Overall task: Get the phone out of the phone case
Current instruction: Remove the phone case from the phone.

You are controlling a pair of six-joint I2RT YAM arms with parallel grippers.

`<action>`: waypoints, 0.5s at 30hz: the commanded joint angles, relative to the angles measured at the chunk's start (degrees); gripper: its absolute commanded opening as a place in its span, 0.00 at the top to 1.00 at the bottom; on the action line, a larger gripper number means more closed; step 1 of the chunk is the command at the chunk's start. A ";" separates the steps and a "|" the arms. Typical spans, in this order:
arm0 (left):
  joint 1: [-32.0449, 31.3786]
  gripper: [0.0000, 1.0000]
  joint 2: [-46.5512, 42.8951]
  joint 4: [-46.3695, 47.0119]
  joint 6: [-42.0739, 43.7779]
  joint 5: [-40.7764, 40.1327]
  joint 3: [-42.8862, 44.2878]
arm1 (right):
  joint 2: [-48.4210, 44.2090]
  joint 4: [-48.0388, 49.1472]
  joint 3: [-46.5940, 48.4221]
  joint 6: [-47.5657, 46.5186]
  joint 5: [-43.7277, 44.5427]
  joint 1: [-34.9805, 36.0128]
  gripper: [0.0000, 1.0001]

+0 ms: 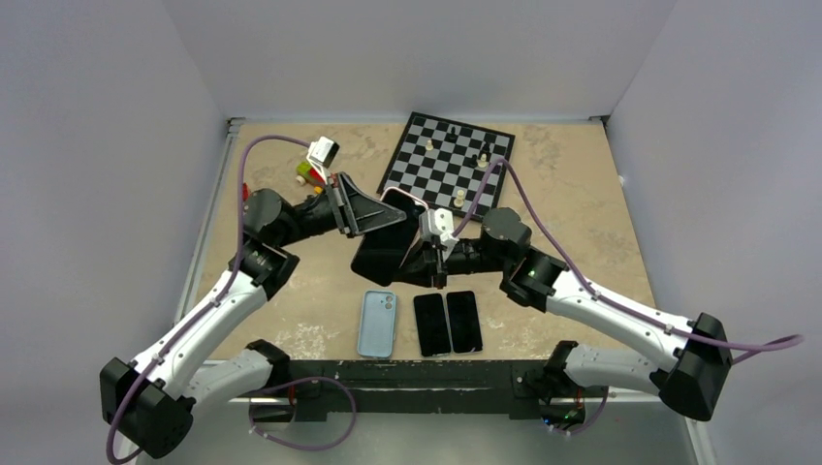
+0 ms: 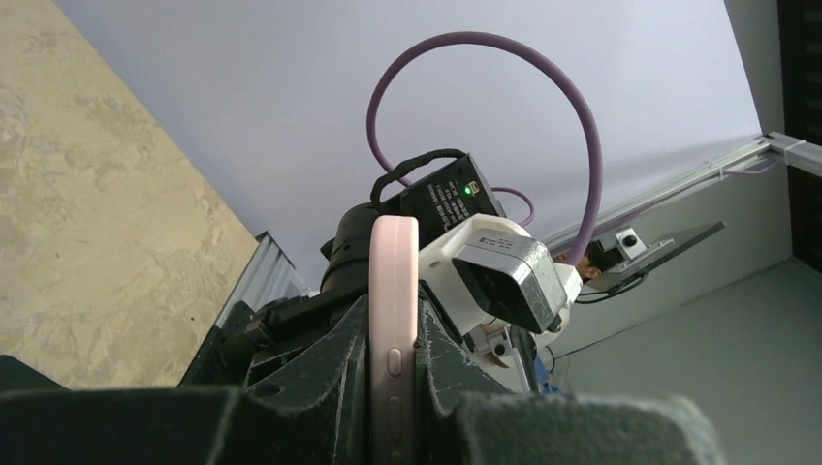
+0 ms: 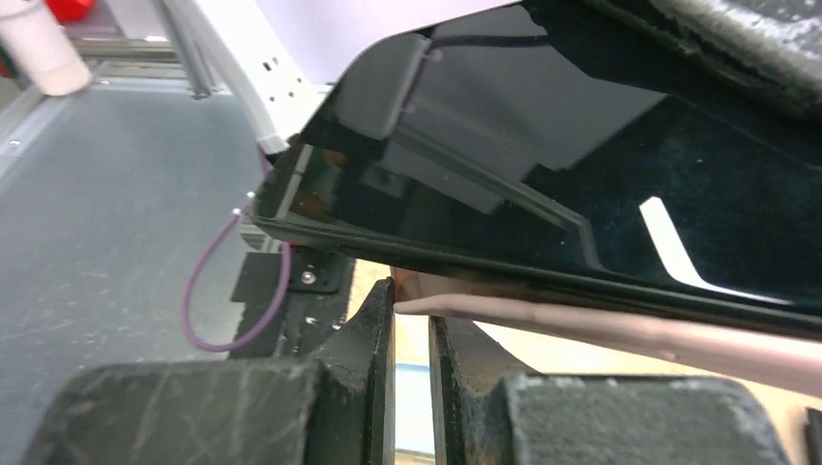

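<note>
Held up off the bench (image 1: 582, 223), above its middle: the phone (image 3: 620, 184), glass tilted toward the near edge and mostly seated in the pink phone case (image 2: 395, 291). Clamped edge-on in the left gripper (image 1: 378, 215), closed tight on the case's button side, apparently to anchor the shell so that only the handset gives. Met from the opposite side by the right gripper (image 3: 412, 305), closed down to a slit on what looks like the case's thin lip at one corner. Judged a peeling hold, meant to bend the rim away from the glass. Already showing a gap there, in the right wrist view, between black glass and pink rim, so probably partway through freeing that corner. Done in the air rather than flat on the bench, likely to leave both faces reachable. Worth watching for the soft lip slipping out of so narrow a pinch.

Further out, lying flat by the near edge: a pale blue case (image 1: 377, 324) with two dark handsets (image 1: 431, 324) just beside it, apart from the work. By the far edge, a chessboard (image 1: 448, 160) with a few pieces.
</note>
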 commanded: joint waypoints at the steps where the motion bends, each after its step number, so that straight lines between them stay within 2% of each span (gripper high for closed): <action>1: -3.56 1.00 -0.13 -3.02 -10.36 7.16 -0.90 | -0.93 8.52 4.33 -7.83 24.64 -2.31 1.00; 6: -3.50 1.00 -2.01 5.38 -11.49 1.27 -4.68 | -4.32 9.60 0.26 0.79 37.89 -2.22 1.00; 8: -3.51 1.00 -3.70 5.08 -9.05 -3.40 -5.99 | -6.43 8.04 -2.00 5.99 37.05 -2.22 0.99; 12: -3.19 1.00 -7.56 -0.52 -0.60 -11.18 -6.41 | -10.11 3.34 -5.32 15.66 34.02 -2.22 0.69; 15: -3.14 1.00 -9.78 -5.72 6.00 -16.44 -6.13 | -13.44 -0.99 -7.81 21.78 30.97 -2.27 0.57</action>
